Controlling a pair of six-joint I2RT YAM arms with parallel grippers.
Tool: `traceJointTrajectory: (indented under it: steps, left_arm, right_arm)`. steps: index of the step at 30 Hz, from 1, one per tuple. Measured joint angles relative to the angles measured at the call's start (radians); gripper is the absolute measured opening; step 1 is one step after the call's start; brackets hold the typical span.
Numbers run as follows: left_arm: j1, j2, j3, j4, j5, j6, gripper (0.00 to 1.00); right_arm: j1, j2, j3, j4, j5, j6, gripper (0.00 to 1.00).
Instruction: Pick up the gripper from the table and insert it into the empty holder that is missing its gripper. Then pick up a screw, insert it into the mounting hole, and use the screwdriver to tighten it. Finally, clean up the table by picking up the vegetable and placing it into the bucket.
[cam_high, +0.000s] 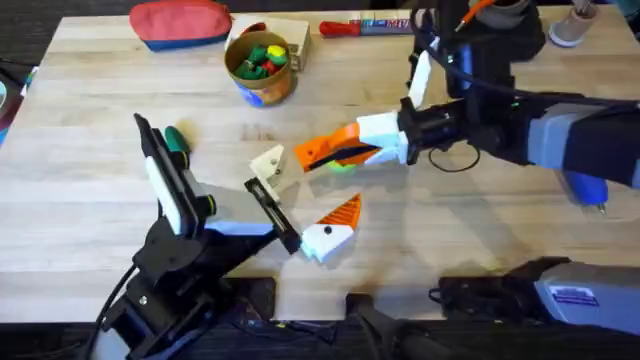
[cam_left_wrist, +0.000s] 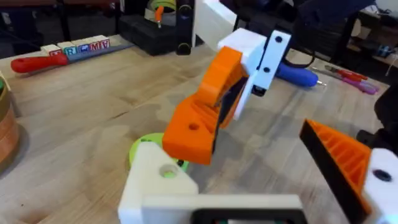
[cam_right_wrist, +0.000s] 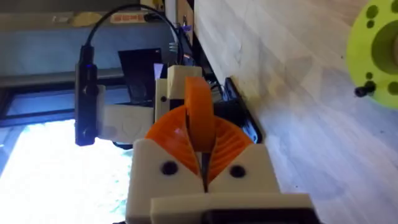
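Overhead: saw orange wedge-shaped gripper (cam_high: 268, 161) at table centre, held at right gripper, finger state impossible to tell. Holder (cam_high: 331, 231) lay just left of it. Right gripper (cam_high: 312, 152) pressed closed, partly hiding a green disc (cam_high: 343, 166).

Left wrist: holder filled the near foreground, cut off; gripper fully in view.

Right wrist: orange fingers (cam_right_wrist: 186, 140) met.

Gripper (cam_high: 268, 160) behind holder (cam_high: 330, 232).
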Motion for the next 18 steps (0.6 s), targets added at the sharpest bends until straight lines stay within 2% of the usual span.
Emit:
traceJointTrajectory:
  steps: [8, 18]
  left_arm:
    - [0.000, 0.000, 0.000, 0.000, 0.000, 0.000, 0.987]
    - [0.000, 0.000, 0.000, 0.000, 0.003, 0.000, 0.986]
  right_arm:
    - [0.058, 0.034, 0.000, 0.055, -0.038, 0.091, 0.003]
    - [0.076, 0.042, 0.000, 0.143, -0.046, 0.159, 0.003]
